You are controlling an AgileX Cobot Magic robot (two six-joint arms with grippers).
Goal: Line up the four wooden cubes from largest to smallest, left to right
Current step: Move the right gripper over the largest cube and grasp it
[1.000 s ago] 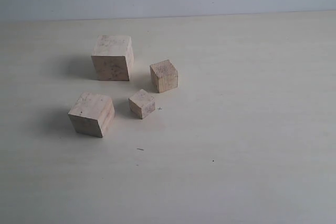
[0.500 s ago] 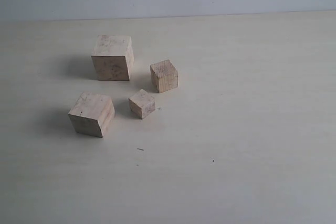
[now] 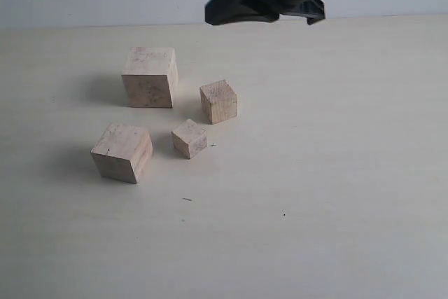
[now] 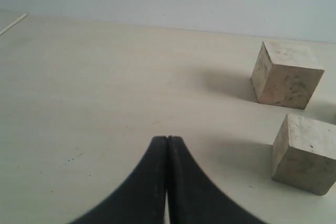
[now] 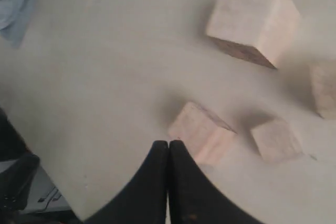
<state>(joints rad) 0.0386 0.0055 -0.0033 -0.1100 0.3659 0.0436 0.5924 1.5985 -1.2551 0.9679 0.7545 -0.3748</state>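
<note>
Both my tools are clenched on nothing. The left gripper [image 4: 167, 140], its black fingers pressed tip to tip, hangs low over the pale tabletop [image 3: 322, 173], touching no block. The right gripper [image 5: 168, 144], equally closed and empty, hangs high over the far side.

The 4 blocks sit in a loose cluster on the left half of the table, not in a row. Nearest and furthest left is the second-largest cube [image 3: 122, 152], pale unpainted wood with mottled grain. Just right of it is the smallest cube [image 3: 189, 138], same wood. Farther and to the right is the third-largest cube [image 3: 218, 101]. Farthest is the largest cube [image 3: 149, 77].

I see 3 risks:
1. Coming down with my jaws closed would shove a block instead of taking it.
2. The smallest cube lies near 2 neighbours, so opened fingers could nudge one.
3. Gripping a turned block across its corners could make it twist out.

Being cubes, none has a long axis. The 3 nearer ones each point a vertical edge toward the near side. The largest faces almost squarely near, showing a sliver of its right face.
</note>
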